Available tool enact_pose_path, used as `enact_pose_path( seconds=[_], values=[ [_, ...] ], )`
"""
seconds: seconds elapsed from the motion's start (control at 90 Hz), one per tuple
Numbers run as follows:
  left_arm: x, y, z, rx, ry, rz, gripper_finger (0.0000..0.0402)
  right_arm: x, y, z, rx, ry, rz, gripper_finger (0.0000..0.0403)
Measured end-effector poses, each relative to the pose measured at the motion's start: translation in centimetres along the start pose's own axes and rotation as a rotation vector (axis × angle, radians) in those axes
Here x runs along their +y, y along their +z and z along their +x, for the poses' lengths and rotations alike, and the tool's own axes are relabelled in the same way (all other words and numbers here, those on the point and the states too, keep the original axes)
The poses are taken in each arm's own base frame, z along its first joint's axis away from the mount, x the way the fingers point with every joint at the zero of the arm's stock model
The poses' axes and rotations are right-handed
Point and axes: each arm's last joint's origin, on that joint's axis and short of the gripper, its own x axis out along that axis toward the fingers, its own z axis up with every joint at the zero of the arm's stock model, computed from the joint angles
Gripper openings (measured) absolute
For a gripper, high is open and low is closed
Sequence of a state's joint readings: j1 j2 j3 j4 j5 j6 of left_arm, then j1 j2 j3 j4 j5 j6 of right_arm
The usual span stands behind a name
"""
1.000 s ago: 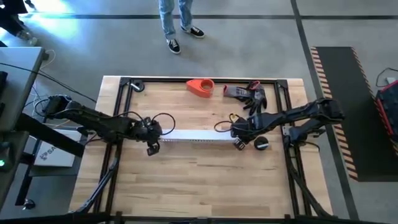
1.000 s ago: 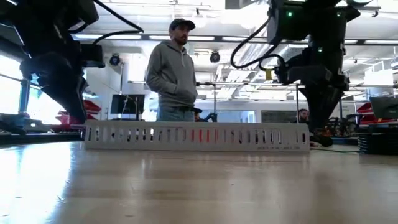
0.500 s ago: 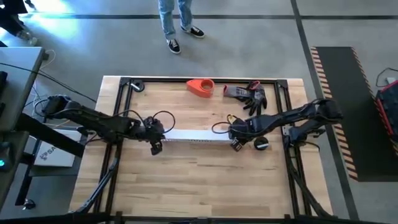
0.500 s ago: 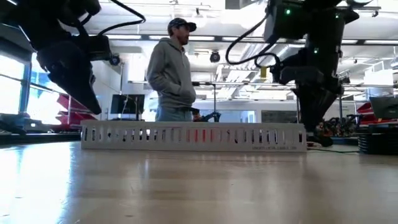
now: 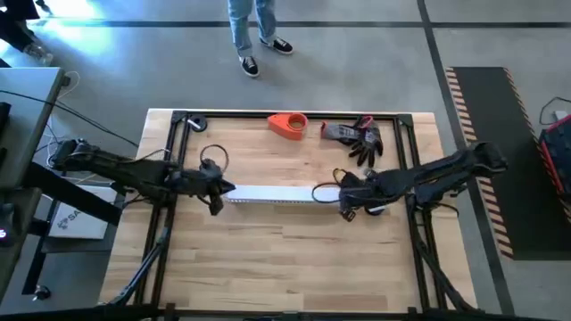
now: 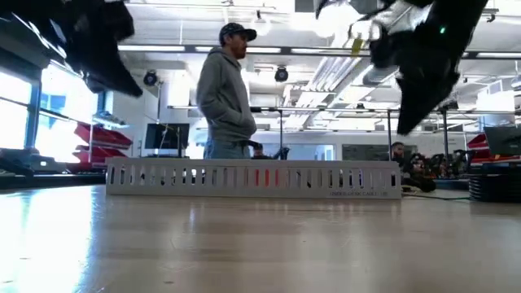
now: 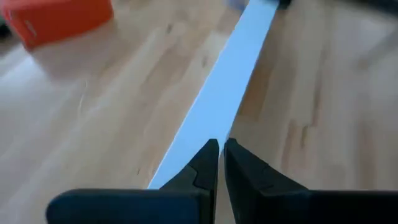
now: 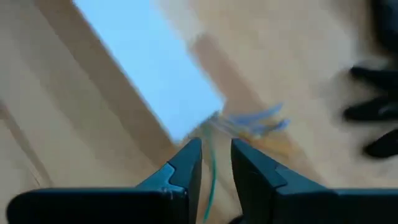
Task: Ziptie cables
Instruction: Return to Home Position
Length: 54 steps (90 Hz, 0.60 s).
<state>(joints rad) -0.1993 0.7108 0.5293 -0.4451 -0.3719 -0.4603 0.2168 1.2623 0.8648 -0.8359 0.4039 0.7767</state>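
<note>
Jaws together on my left gripper (image 7: 221, 158), slightly apart on my right gripper (image 8: 216, 155); cables (image 8: 252, 121) poke pale splayed ends from the white channel (image 5: 268, 193).

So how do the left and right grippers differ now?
The left gripper is at the white duct's left end, the right gripper at its right end. The left gripper's fingers almost touch; the right's stand slightly apart. Only the right gripper faces the cables' pale ends. Both hang above the duct, empty.

Even overhead light covers the worktop (image 5: 285, 267) in the high view; glare whitens the floor (image 5: 89, 31) at far left. In the low view, ceiling lights (image 6: 163, 50) and a window (image 6: 53, 122) silhouette both arms (image 6: 427, 65).
</note>
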Motion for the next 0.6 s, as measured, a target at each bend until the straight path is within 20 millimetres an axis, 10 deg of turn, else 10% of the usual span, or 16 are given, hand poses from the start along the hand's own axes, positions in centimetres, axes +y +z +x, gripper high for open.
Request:
enact_pose_path(
  seconds=[0.289,0.6],
  values=[
    [2.0,0.7,-5.1,-0.27,-0.09,-0.016,0.0009,-5.1,-3.8,-3.1,-0.426,0.381,0.102,0.0071],
    [3.9,-2.2,-6.5,-0.382,-0.194,-0.048,0.0009,-6.8,-6.1,-2.7,-0.742,0.671,0.033,0.0071]
  ],
)
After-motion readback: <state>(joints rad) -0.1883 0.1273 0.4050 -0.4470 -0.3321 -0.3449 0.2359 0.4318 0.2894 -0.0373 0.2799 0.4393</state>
